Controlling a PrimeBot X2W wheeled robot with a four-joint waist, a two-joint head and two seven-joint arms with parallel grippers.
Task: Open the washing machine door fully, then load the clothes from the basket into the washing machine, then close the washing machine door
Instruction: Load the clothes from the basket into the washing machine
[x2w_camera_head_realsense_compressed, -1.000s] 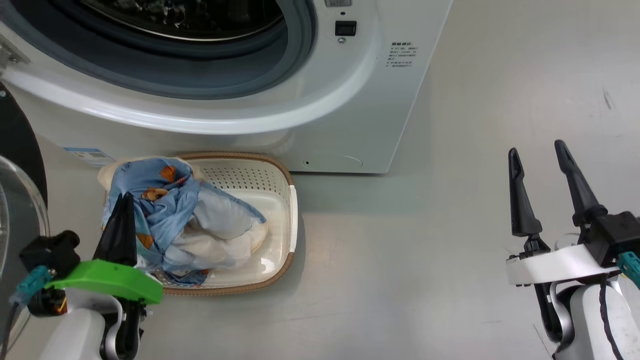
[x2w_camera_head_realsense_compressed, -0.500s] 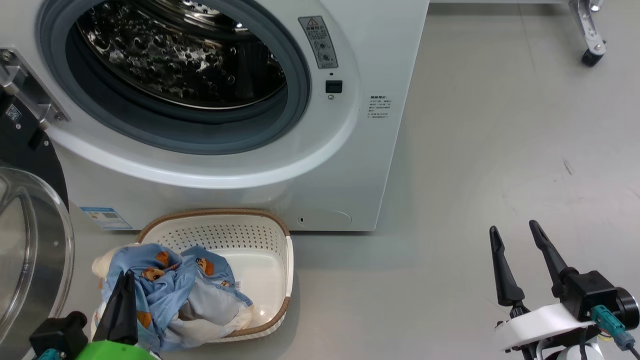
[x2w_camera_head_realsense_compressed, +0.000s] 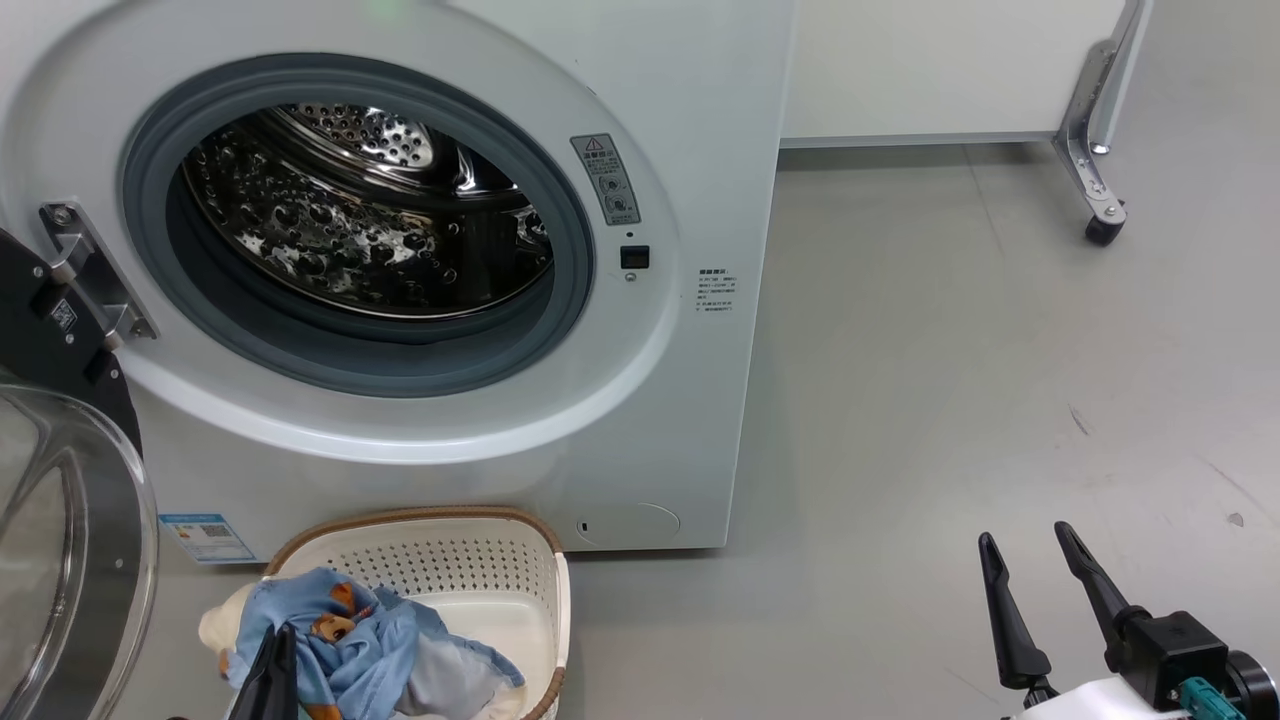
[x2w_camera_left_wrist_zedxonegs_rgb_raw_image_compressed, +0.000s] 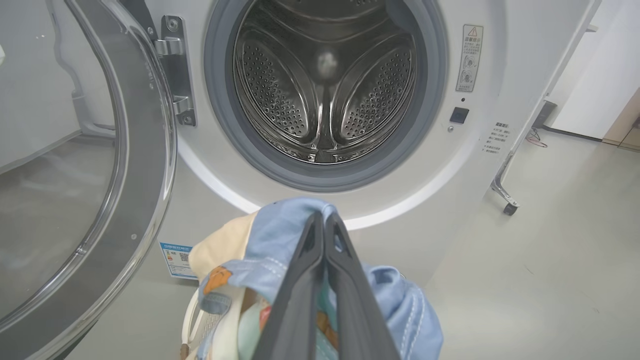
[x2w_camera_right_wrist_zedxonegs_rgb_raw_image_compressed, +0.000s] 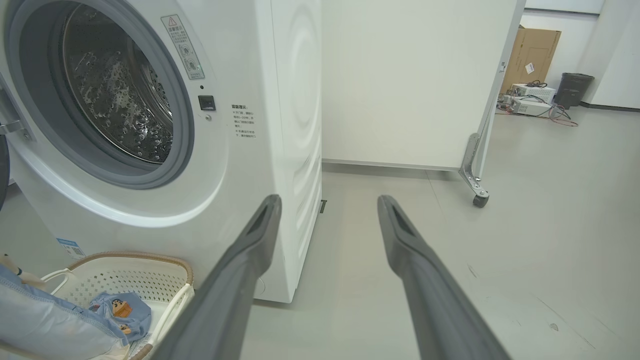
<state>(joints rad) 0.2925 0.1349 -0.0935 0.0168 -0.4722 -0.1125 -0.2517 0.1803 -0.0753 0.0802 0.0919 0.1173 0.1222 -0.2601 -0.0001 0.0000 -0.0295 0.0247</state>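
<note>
Blue printed clothes (x2w_camera_left_wrist_zedxonegs_rgb_raw_image_compressed: 280, 235), soft and light, drape from the left hand (x2w_camera_left_wrist_zedxonegs_rgb_raw_image_compressed: 322, 217), pinched shut on a bunched fold; drum (x2w_camera_left_wrist_zedxonegs_rgb_raw_image_compressed: 325, 75) at twelve o'clock. Right hand (x2w_camera_right_wrist_zedxonegs_rgb_raw_image_compressed: 328, 200) spread wide, empty.

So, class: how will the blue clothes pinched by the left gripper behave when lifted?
Probably floppy: the clothes drape in folds over the shut left gripper. Likely light: a fingertip pinch holds the bundle. Hanging ends may drag on the basket rim.

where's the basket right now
In the head view the basket sits on the floor at the lower left, right in front of the washing machine below its drum opening, with the open washing machine door to its left.
</note>
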